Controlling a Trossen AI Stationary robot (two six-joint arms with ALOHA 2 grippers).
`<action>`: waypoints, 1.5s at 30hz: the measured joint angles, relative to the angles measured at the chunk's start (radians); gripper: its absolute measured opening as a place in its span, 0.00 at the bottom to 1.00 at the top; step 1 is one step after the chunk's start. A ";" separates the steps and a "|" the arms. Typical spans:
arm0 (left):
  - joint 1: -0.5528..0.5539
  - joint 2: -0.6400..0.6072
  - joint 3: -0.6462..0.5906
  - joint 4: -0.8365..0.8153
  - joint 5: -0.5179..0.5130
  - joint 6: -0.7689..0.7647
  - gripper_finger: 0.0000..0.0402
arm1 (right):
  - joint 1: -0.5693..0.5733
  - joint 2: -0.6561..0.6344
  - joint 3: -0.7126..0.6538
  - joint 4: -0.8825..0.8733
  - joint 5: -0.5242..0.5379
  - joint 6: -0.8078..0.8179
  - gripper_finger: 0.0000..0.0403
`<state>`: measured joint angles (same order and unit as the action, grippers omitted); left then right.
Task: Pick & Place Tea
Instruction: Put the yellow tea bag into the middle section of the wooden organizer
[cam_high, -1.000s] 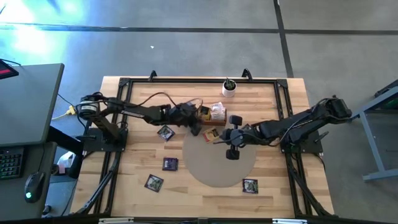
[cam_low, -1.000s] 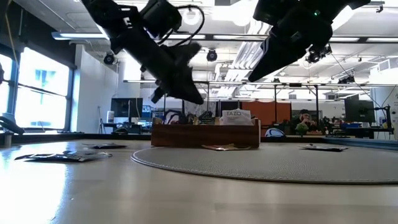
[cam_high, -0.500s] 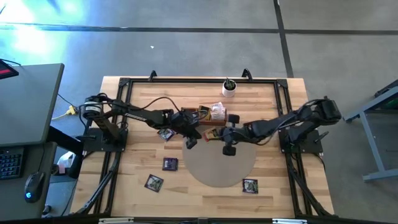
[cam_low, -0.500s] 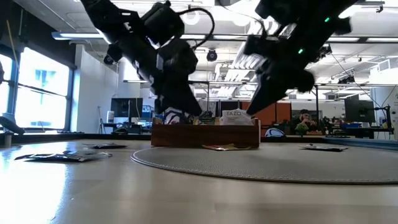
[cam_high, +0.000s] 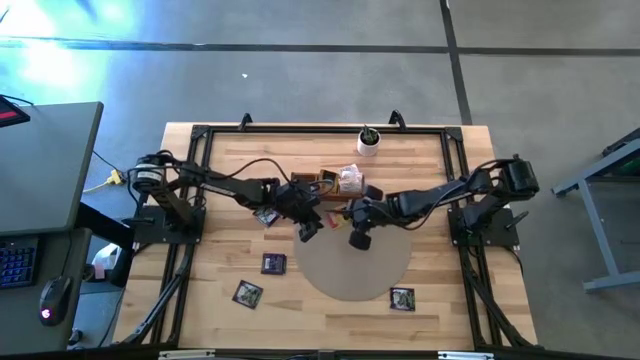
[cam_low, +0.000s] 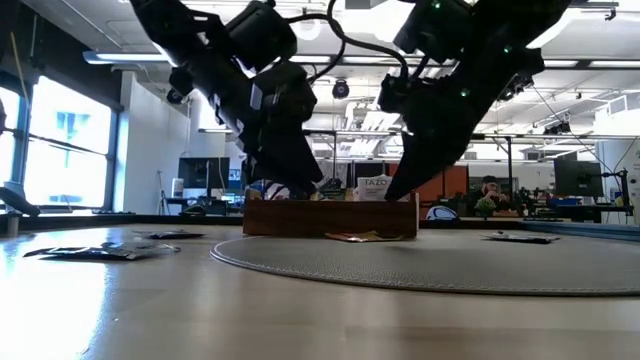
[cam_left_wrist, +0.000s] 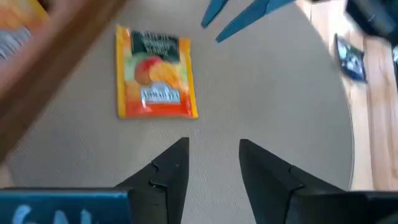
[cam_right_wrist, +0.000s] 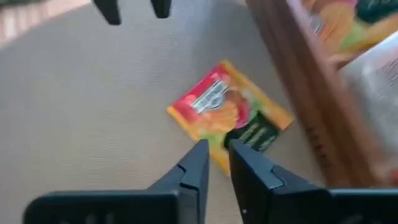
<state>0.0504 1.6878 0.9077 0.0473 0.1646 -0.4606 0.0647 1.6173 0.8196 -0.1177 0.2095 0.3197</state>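
Pickup looks at hand: right gripper (cam_right_wrist: 214, 163), fingers slightly parted and empty, hovers over the orange sachet (cam_right_wrist: 230, 115) lying on the round mat (cam_high: 385, 275) beside the wooden box (cam_right_wrist: 298, 81), needing descent; left gripper (cam_left_wrist: 211, 165) open nearby.

Legible lettering appears in one place with confidence: in the low view, a whitish sachet (cam_low: 377, 187) standing upright in the wooden box (cam_low: 330, 217) carries the brand word "TAZO" in dark capitals. The orange sachet (cam_left_wrist: 155, 73) lying flat on the grey round mat (cam_left_wrist: 273, 106) bears a fruit picture, a dark band with printed lines and a pale label strip; its lettering is too blurred to read in either wrist view. Print on the dark sachets (cam_high: 273, 263) on the table cannot be made out.
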 joint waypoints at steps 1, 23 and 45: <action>-0.006 0.000 0.000 -0.006 -0.004 0.000 0.35 | 0.000 0.000 0.000 -0.006 -0.011 0.031 0.17; -0.025 0.161 0.001 0.100 -0.210 0.116 0.35 | -0.007 0.089 0.000 -0.038 0.072 0.529 0.31; -0.024 0.209 0.036 0.159 -0.192 0.128 0.35 | -0.026 0.118 0.000 0.067 0.070 0.559 0.27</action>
<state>0.0261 1.8973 0.9441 0.2059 -0.0272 -0.3330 0.0391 1.7355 0.8196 -0.0506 0.2795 0.8786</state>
